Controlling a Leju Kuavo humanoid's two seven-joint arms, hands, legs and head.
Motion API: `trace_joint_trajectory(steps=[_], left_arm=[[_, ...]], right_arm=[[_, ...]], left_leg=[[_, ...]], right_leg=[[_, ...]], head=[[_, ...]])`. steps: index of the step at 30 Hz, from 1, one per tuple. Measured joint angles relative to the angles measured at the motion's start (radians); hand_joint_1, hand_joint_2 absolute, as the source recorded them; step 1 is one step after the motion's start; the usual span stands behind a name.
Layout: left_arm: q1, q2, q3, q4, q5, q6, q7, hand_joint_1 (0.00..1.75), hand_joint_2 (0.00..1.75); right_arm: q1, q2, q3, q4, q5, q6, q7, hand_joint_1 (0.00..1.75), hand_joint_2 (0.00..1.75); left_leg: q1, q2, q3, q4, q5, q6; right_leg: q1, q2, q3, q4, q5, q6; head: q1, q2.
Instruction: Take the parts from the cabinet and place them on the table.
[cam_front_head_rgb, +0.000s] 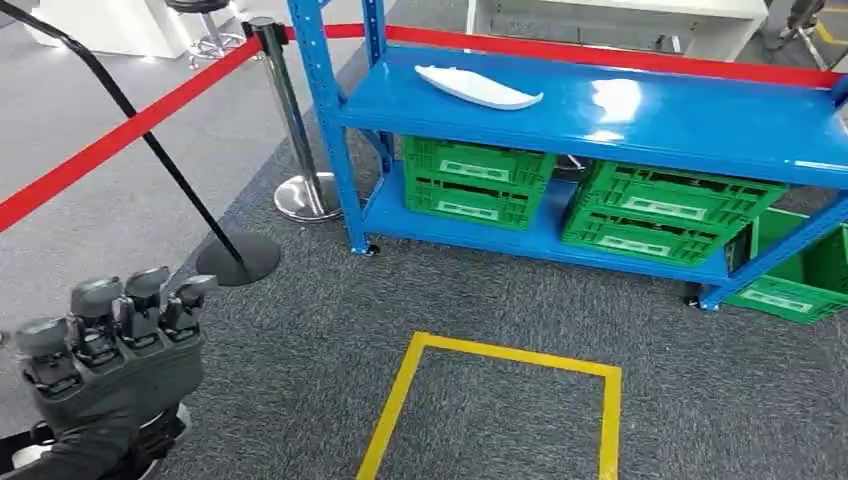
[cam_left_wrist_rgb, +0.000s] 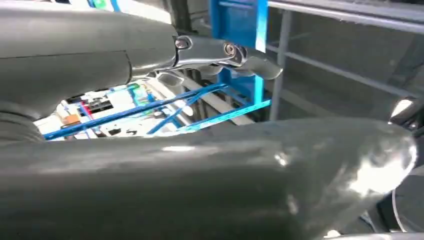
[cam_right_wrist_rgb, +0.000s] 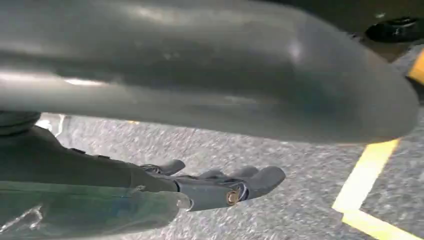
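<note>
Where the head view looks down and forward, a blue cabinet (cam_front_head_rgb: 620, 115) stands on grey carpet, its top and right end cut off by the frame; one white part (cam_front_head_rgb: 478, 87) lies flat on the upper shelf, toward the left end. Green crates (cam_front_head_rgb: 560, 195) sit on the lower shelf, with another crate (cam_front_head_rgb: 800, 275) partly hidden behind the right leg. A yellow floor square (cam_front_head_rgb: 500, 400) is cut off at the bottom edge. A red barrier belt (cam_front_head_rgb: 120, 130) runs to a chrome post (cam_front_head_rgb: 295, 120). Left hand (cam_front_head_rgb: 115, 345) is raised at lower left, back toward the camera, fingers apart and holding nothing; the palm side is hidden. Left wrist view: the grey thumb (cam_left_wrist_rgb: 250, 170) blocks most of the frame; one finger (cam_left_wrist_rgb: 235, 57) extends with nothing in it, blue framing blurred behind. Right wrist view: right hand (cam_right_wrist_rgb: 215, 187) hangs over carpet beside yellow tape (cam_right_wrist_rgb: 370, 175), fingers extended, apart, nothing held; the thumb is blurred.
</note>
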Motion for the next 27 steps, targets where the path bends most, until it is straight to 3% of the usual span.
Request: trace_joint_trajectory(steps=[2, 3, 4, 5, 7, 8, 9, 10, 13, 14, 15, 18, 19, 20, 23, 24, 25, 26, 27], left_arm=[[0.000, 0.000, 0.000, 0.000, 0.001, -0.001, 0.000, 0.00, 0.00], [0.001, 0.000, 0.000, 0.000, 0.001, -0.001, 0.000, 0.00, 0.00], [0.001, 0.000, 0.000, 0.000, 0.002, -0.001, 0.000, 0.00, 0.00], [0.001, 0.000, 0.000, 0.000, 0.002, -0.001, 0.000, 0.00, 0.00], [0.000, 0.000, 0.000, 0.000, 0.002, -0.002, 0.000, 0.00, 0.00], [0.001, -0.001, 0.000, 0.000, 0.002, -0.002, 0.000, 0.00, 0.00], [-0.001, -0.002, 0.000, 0.000, 0.002, -0.002, 0.000, 0.00, 0.00], [-0.002, -0.003, 0.000, 0.000, 0.002, -0.002, 0.000, 0.00, 0.00], [-0.002, -0.003, -0.002, -0.001, 0.002, -0.002, 0.000, 0.00, 0.00], [-0.003, -0.003, -0.002, -0.001, 0.002, -0.002, 0.000, 0.00, 0.00], [-0.006, -0.003, -0.002, -0.002, 0.002, -0.002, 0.000, 0.00, 0.00], [-0.005, -0.003, -0.003, -0.002, 0.002, -0.002, 0.000, 0.00, 0.00], [-0.004, -0.003, -0.003, -0.002, 0.002, -0.002, 0.000, 0.00, 0.00], [-0.005, -0.003, -0.003, -0.002, 0.002, -0.002, 0.000, 0.00, 0.00], [-0.005, -0.003, -0.003, -0.002, -0.002, -0.001, 0.000, 0.00, 0.00], [-0.005, -0.003, -0.003, -0.002, -0.004, -0.001, 0.000, 0.00, 0.00], [-0.006, -0.003, -0.003, -0.002, -0.005, 0.000, 0.000, 0.00, 0.00], [-0.006, -0.003, -0.003, -0.002, -0.005, 0.000, 0.000, 0.00, 0.00], [-0.006, -0.004, -0.003, -0.003, -0.006, 0.000, 0.000, 0.00, 0.00]], right_arm=[[0.002, 0.000, 0.000, 0.000, 0.000, 0.001, 0.000, 0.00, 0.00], [0.004, 0.000, 0.000, 0.000, 0.000, 0.001, 0.000, 0.00, 0.00], [0.006, 0.000, 0.000, 0.000, 0.000, 0.000, 0.000, 0.00, 0.00], [0.006, 0.000, 0.000, 0.000, 0.000, 0.000, 0.001, 0.00, 0.00], [0.005, 0.000, 0.000, 0.000, 0.000, 0.000, 0.001, 0.00, 0.00], [0.005, 0.000, 0.000, 0.000, 0.000, 0.000, 0.001, 0.00, 0.00], [0.003, 0.000, 0.000, 0.001, 0.000, 0.000, 0.001, 0.00, 0.00], [0.001, 0.000, 0.000, 0.001, 0.000, 0.000, 0.001, 0.00, 0.00], [0.006, 0.000, 0.000, 0.002, 0.000, 0.000, 0.002, 0.00, 0.00], [0.006, 0.000, 0.000, 0.002, 0.001, 0.000, 0.002, 0.00, 0.00], [0.005, -0.001, -0.001, 0.002, 0.001, 0.000, 0.002, 0.00, 0.00], [0.002, -0.002, -0.001, 0.002, 0.000, 0.002, -0.002, 0.00, 0.00], [0.002, -0.001, -0.003, 0.002, -0.003, 0.007, -0.003, 0.00, 0.00], [0.004, -0.002, -0.006, 0.002, -0.004, 0.009, -0.003, 0.00, 0.00], [0.004, -0.001, -0.011, 0.002, -0.016, 0.017, -0.008, 0.00, 0.00], [0.003, -0.001, -0.015, 0.002, -0.022, 0.019, -0.008, 0.00, 0.00], [0.003, -0.001, -0.021, 0.002, -0.031, 0.019, -0.008, 0.00, 0.00], [0.002, -0.001, -0.026, 0.002, -0.038, 0.019, -0.006, 0.00, 0.00], [0.003, -0.001, -0.031, 0.002, -0.044, 0.019, -0.003, 0.00, 0.00]], left_leg=[[-0.003, 0.000, 0.005, 0.001, -0.007, 0.006], [-0.003, -0.001, 0.010, 0.001, -0.012, 0.006], [-0.003, -0.002, 0.018, 0.001, -0.018, 0.006], [-0.003, -0.005, 0.028, 0.001, -0.024, 0.004], [-0.001, -0.007, 0.055, 0.001, -0.041, -0.002], [-0.001, -0.006, 0.062, 0.000, -0.051, -0.009], [-0.005, -0.007, 0.063, 0.002, -0.055, -0.015], [-0.005, -0.007, 0.057, -0.003, -0.056, -0.020], [-0.005, -0.007, 0.064, 0.000, -0.056, -0.032], [-0.005, -0.005, 0.051, 0.034, -0.056, -0.036], [-0.004, -0.004, 0.013, 0.101, -0.069, -0.041], [-0.002, -0.004, -0.130, 0.312, -0.169, -0.051], [-0.002, -0.004, -0.154, 0.325, -0.162, -0.051], [-0.002, -0.004, -0.155, 0.296, -0.123, -0.049], [-0.003, -0.002, -0.076, 0.063, 0.055, -0.039], [-0.005, 0.003, -0.067, 0.023, 0.049, -0.035], [-0.006, 0.004, -0.063, 0.017, 0.016, -0.031], [-0.009, 0.002, -0.060, 0.011, 0.026, -0.026], [-0.008, -0.001, -0.057, 0.003, 0.032, -0.017]], right_leg=[[0.000, 0.000, -0.092, 0.162, -0.070, 0.002], [0.000, 0.000, -0.129, 0.215, -0.080, 0.002], [0.000, 0.000, -0.138, 0.210, -0.063, 0.000], [0.000, 0.000, -0.124, 0.162, -0.023, -0.002], [-0.001, 0.000, -0.045, -0.024, 0.092, -0.007], [-0.001, 0.000, -0.018, -0.092, 0.120, -0.006], [0.002, 0.002, -0.017, -0.106, 0.083, -0.008], [0.005, 0.002, -0.012, -0.103, 0.085, -0.021], [0.001, 0.002, -0.004, -0.107, 0.093, -0.034], [0.000, 0.002, 0.006, -0.111, 0.090, -0.038], [0.000, 0.002, 0.011, -0.112, 0.085, -0.045], [0.001, 0.001, 0.026, -0.112, 0.066, -0.051], [0.001, 0.001, 0.035, -0.112, 0.059, -0.052], [0.002, 0.002, 0.047, -0.112, 0.052, -0.051], [0.001, 0.004, 0.082, -0.114, 0.028, -0.045], [0.005, 0.005, 0.092, -0.109, 0.021, -0.038], [0.007, 0.005, 0.086, -0.111, 0.013, -0.031], [0.005, 0.004, 0.087, -0.121, 0.004, -0.024], [0.005, 0.003, 0.096, -0.101, 0.018, -0.015]], head=[[0.002, 0.000], [0.001, 0.000], [0.001, 0.000], [0.002, 0.000], [0.002, 0.000], [0.003, 0.000], [0.003, 0.000], [0.002, 0.000], [-0.001, 0.000], [0.000, 0.000], [-0.005, 0.000], [-0.005, 0.000], [-0.005, 0.000], [-0.004, 0.000], [-0.005, 0.000], [-0.006, 0.000], [-0.007, 0.000], [-0.005, 0.000], [-0.006, 0.000]])
